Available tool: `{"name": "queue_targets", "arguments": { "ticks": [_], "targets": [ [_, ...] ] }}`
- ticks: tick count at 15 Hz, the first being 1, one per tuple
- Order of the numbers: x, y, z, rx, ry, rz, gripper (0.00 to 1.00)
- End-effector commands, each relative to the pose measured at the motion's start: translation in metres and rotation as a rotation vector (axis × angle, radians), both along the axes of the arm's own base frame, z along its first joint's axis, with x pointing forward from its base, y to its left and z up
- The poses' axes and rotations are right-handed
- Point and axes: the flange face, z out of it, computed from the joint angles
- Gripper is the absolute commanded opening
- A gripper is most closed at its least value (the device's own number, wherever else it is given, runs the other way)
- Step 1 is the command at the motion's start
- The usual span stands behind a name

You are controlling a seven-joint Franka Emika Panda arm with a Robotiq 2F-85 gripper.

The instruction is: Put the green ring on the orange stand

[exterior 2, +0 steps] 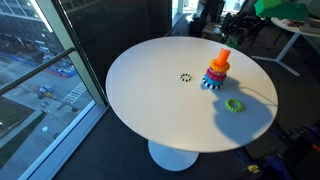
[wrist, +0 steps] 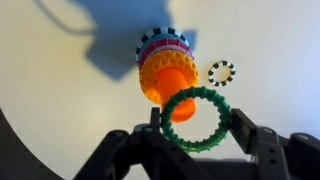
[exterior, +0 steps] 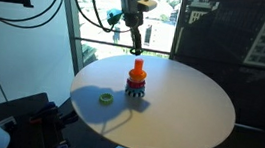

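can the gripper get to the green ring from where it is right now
Probably yes, once it lets go of the ring it holds. The green ring lies flat on the table, apart from the orange stand, with nothing over it. The gripper hangs above them, holding another, darker green ring. The nearby stand might crowd one finger on the way down.

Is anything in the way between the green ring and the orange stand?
No, nothing visible. The light green ring lies on the table a little way from the orange stand, with bare tabletop between them. The stand's orange tip is uncovered. The small black-and-white ring lies off to the side.
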Motion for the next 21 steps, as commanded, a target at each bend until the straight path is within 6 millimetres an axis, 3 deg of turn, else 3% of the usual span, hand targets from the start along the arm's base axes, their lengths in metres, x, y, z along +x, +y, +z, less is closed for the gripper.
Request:
{"name": "queue_targets", "arguments": {
  "ticks": [1,11,21],
  "targets": [
    [0.016,-0.001,0.002,0.008,0.012,-0.041,0.45],
    [0.030,-0.004,-0.026,0.001,0.065,-0.082,0.45],
    [0.034,-0.002,-0.041,-0.014,0.124,-0.086,0.45]
  ]
}}
